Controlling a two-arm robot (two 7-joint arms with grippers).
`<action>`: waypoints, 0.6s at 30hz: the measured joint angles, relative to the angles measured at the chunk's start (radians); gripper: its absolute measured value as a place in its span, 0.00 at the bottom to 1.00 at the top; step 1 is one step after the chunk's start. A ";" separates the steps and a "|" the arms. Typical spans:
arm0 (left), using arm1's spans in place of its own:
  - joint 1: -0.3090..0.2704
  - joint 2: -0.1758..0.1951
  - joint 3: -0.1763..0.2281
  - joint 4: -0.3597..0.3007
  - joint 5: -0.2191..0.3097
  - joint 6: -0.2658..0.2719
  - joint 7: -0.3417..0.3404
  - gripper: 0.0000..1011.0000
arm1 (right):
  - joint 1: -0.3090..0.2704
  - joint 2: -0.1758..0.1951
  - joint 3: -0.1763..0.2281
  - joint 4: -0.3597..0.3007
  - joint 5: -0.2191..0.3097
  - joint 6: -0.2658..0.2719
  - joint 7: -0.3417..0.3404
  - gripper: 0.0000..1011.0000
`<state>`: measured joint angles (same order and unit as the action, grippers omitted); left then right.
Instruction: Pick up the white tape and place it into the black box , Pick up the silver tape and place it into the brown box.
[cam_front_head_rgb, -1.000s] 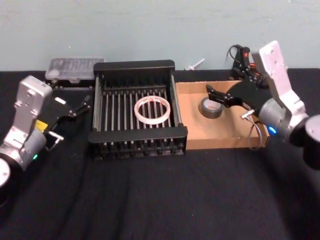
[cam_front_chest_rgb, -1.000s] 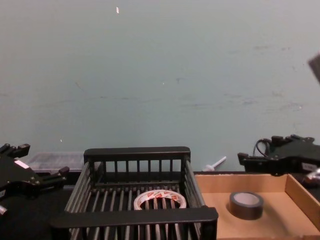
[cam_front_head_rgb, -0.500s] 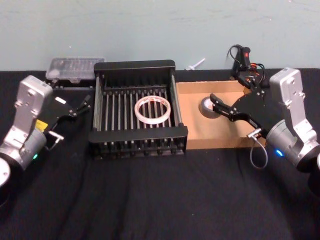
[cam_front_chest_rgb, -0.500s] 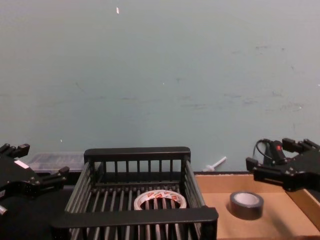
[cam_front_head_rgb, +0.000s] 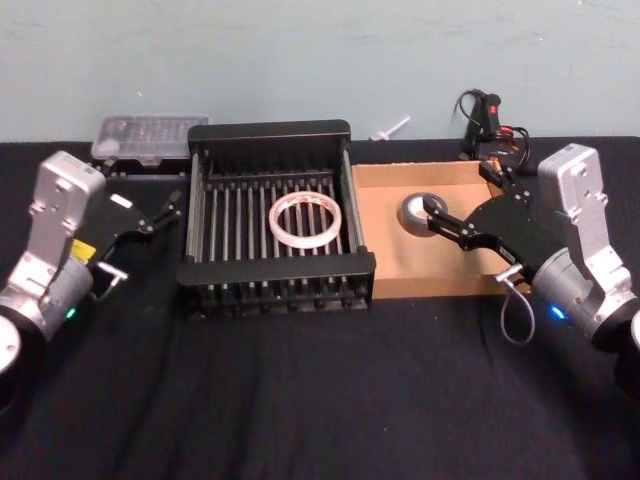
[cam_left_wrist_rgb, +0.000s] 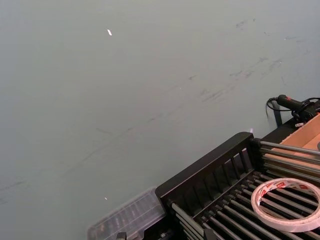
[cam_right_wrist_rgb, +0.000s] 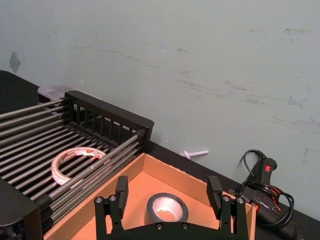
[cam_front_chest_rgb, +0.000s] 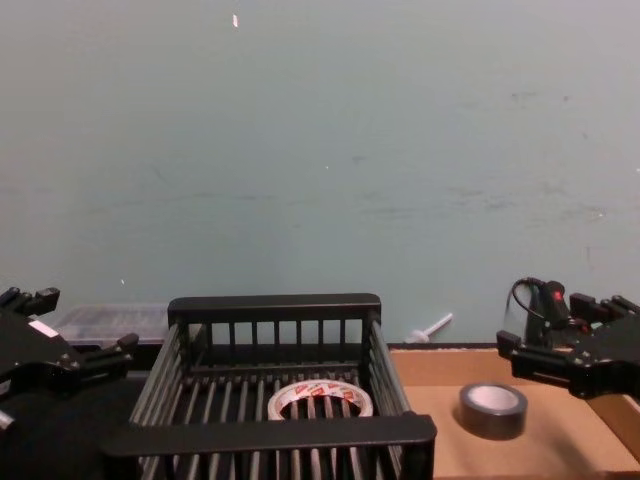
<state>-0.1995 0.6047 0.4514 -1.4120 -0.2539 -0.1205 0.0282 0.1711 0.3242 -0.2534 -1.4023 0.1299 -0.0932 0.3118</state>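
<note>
At centre frame we log the white tape (cam_front_head_rgb: 305, 221) in the black box (cam_front_head_rgb: 275, 270); centre right, the silver tape (cam_front_head_rgb: 415, 213) in the brown box (cam_front_head_rgb: 385, 235), right gripper (cam_front_head_rgb: 458, 202) spread empty above; far left, left gripper (cam_front_head_rgb: 160, 207) parted.

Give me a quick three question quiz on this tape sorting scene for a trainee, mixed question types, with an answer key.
1. True or false: the white tape lies flat inside the black box.
2. Which container holds the silver tape? A. the black box B. the brown box C. neither
3. Fill in: the right gripper is over the brown box with its fingers ____, while the left gripper is beside the black box.

Key: 1 true; 2 B; 3 open.
</note>
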 joint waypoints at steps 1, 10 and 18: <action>0.000 0.000 0.000 0.000 0.000 0.000 0.000 0.99 | 0.000 0.000 0.000 0.000 0.000 0.000 0.000 0.99; 0.000 0.000 0.000 0.000 0.000 0.000 0.000 0.99 | 0.000 0.001 -0.001 -0.001 0.000 0.000 0.002 0.99; 0.000 0.000 0.000 0.000 0.000 0.000 0.000 0.99 | 0.000 0.001 -0.002 -0.002 0.000 -0.001 0.002 0.99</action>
<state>-0.1995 0.6047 0.4514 -1.4120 -0.2539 -0.1205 0.0283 0.1707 0.3256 -0.2554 -1.4042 0.1300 -0.0938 0.3141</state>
